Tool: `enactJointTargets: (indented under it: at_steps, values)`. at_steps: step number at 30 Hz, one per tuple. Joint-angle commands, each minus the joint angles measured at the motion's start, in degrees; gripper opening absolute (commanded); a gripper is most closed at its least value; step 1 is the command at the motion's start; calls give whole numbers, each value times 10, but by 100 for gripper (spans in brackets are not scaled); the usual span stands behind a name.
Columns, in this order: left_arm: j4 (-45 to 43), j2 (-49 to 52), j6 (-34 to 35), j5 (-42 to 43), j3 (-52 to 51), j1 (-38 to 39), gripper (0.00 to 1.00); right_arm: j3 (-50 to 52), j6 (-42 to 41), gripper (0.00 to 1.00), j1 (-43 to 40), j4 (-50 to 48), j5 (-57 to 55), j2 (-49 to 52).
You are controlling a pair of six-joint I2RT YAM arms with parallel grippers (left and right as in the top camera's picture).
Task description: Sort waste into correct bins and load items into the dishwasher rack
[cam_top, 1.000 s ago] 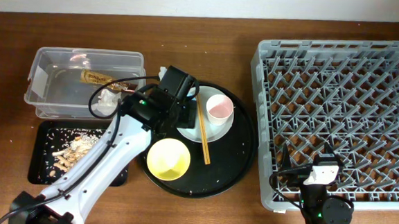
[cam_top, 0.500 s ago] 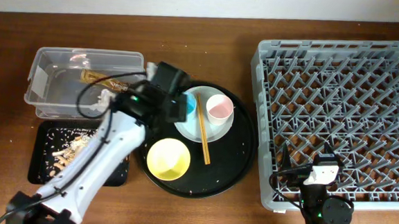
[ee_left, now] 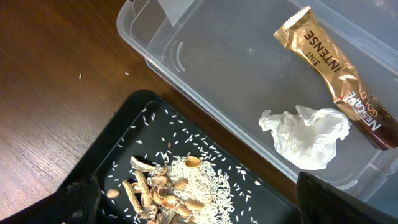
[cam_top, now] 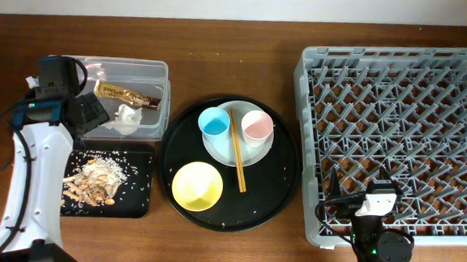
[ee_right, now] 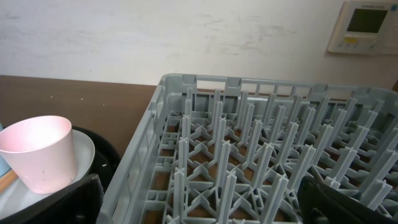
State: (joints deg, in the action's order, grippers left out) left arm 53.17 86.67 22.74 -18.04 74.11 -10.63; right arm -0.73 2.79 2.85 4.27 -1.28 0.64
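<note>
The clear box holds the brown-and-gold wrapper and the white tissue. The small black tray holds tan scraps and rice. My left gripper hangs open and empty over the border between the two bins. The left wrist view shows the wrapper, the tissue and the scraps. The blue cup, the pink cup and the chopsticks rest on the white plate. The yellow bowl sits in front of it. My right gripper is open at the front edge of the grey rack.
The plate and bowl sit on a large round black tray between the bins and the rack. The right wrist view shows the pink cup to the left of the rack's pegs. A wall runs along the table's far edge.
My left arm has swung left from over the white plate to the two bins. The blue cup now stands uncovered on the plate. The right arm has not moved.
</note>
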Motion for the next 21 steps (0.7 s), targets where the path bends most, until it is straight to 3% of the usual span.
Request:
enactJointTargets:
  at_steps: [1,9,14,18,21]
  values:
    - [1,-12,-5,-4,8,-1,100,4,-5,98,-3,2,-5,-2]
    - [1,-12,-5,-4,8,-1,99,4,-5,98,-3,2,-5,-2]
    - [1,-12,-5,-4,8,-1,99,-9,-79,98,-3,-21,144,-2]
    - [1,-12,-5,-4,8,-1,99,-185,-128,98,-3,140,161,23]
    - [1,-12,-5,-4,8,-1,99,-376,-127,98,-3,281,193,119]
